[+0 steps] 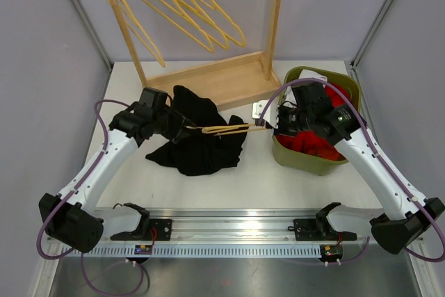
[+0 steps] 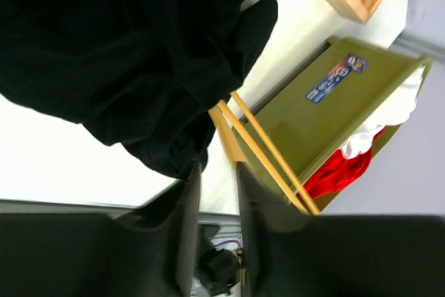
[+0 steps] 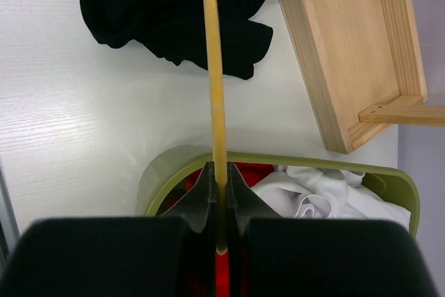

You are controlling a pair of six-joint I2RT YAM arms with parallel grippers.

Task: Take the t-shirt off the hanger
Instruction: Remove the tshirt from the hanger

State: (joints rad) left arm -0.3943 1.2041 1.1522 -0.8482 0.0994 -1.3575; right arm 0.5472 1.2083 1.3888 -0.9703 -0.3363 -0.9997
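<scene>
The black t-shirt [image 1: 198, 147] lies crumpled on the white table, still draped over one end of a yellow hanger [image 1: 229, 129]. My right gripper [image 1: 274, 126] is shut on the hanger's other end, and the right wrist view shows the bar [image 3: 215, 88] pinched between the jaws [image 3: 222, 172]. My left gripper [image 1: 184, 130] sits at the shirt's bunched edge where the hanger enters it. In the left wrist view its jaws [image 2: 217, 168] stand narrow with bare table in the gap; the t-shirt [image 2: 125, 53] touches one fingertip and the hanger [image 2: 268, 158] runs just past the other.
A green bin [image 1: 306, 158] of red and white clothes stands at the right under my right gripper. A wooden rack [image 1: 215, 81] with several yellow hangers [image 1: 188, 5] stands at the back. A metal rail runs along the near edge.
</scene>
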